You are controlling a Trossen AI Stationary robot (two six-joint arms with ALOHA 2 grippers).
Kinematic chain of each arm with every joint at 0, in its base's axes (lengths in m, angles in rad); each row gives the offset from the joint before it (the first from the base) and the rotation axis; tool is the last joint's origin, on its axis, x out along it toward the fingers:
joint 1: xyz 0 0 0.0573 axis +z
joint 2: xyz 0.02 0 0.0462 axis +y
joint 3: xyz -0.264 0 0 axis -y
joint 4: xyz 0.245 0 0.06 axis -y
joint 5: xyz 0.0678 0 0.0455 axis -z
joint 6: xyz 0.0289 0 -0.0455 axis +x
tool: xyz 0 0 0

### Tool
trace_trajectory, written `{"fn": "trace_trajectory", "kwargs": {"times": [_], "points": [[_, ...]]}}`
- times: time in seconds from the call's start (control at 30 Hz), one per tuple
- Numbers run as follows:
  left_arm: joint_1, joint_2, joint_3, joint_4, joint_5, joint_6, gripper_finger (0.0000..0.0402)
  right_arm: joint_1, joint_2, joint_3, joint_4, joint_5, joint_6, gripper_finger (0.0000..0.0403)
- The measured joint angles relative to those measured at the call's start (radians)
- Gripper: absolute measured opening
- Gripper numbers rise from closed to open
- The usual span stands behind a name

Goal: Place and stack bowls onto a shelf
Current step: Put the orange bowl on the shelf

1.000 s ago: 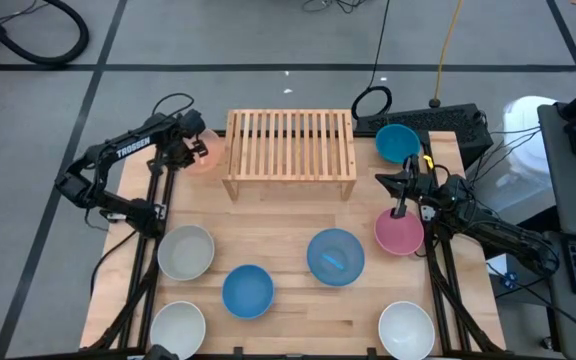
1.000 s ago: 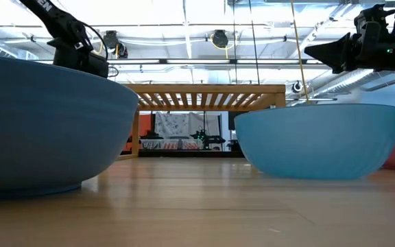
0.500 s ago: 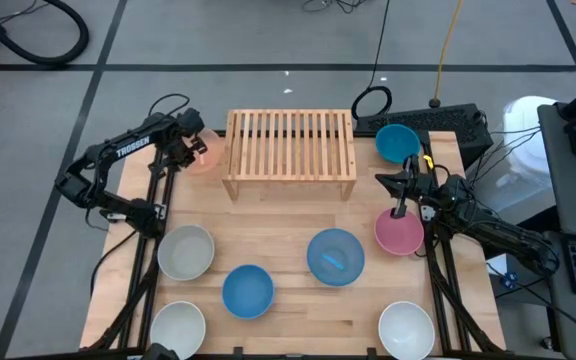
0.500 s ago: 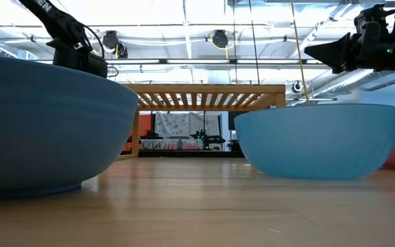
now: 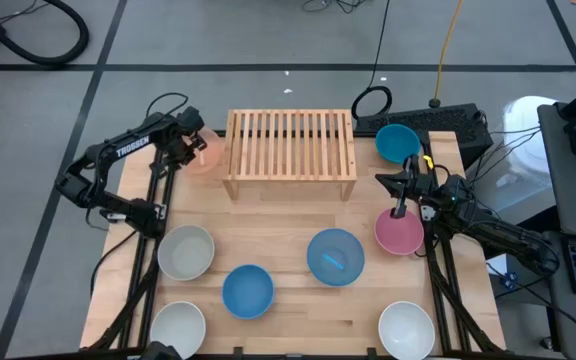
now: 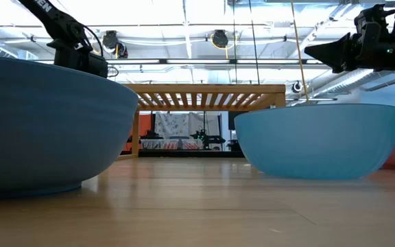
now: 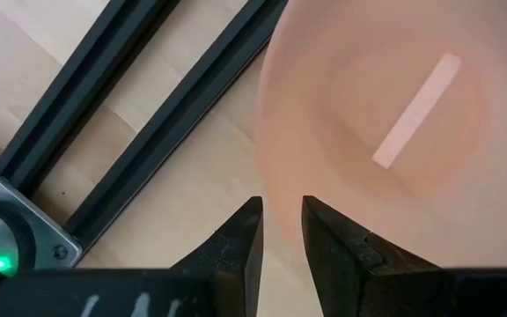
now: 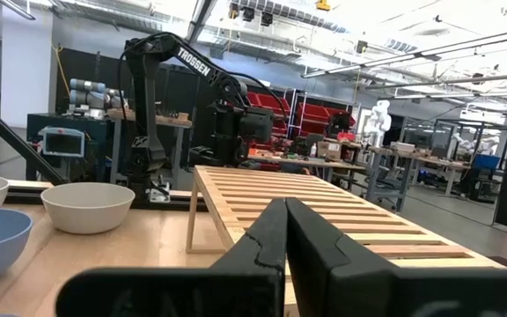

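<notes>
From above I see the shelf [image 5: 290, 150] at twelve o'clock on the table [image 5: 288, 290], and no bowl stands on its slats. My left gripper [image 5: 193, 150] is at about ten o'clock, over the pale orange-pink bowl [image 5: 204, 155] just beside the shelf's left end; its fingers [image 7: 241, 242] stand a little apart across the near rim of this bowl, and I cannot tell if they press it. My right gripper [image 5: 386, 180] hangs at about three o'clock, fingers together, holding nothing, near the pink bowl [image 5: 398, 232]. The teal bowl [image 5: 398, 142] sits at one o'clock. The other bowls lie toward six o'clock: grey-beige bowl [image 5: 186, 251], two blue ones [image 5: 247, 290] [image 5: 335, 256], two white ones [image 5: 178, 327] [image 5: 406, 329].
</notes>
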Motion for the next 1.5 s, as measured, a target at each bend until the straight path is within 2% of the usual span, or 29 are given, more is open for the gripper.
{"fn": "trace_trajectory", "kwargs": {"times": [1.07,1.23,1.5], "points": [[0.019,0.001,-0.003,-0.007,0.045,-0.012,0.0088,0.0,0.0,0.0,0.0,0.0,0.0,0.0],[0.019,0.001,-0.07,0.023,0.075,-0.016,0.0088,0.0,0.0,0.0,0.0,0.0,0.0,0.0],[0.019,0.002,-0.175,0.193,0.107,0.035,0.0088,0.0,0.0,0.0,0.001,0.0,0.0,0.0]]}}
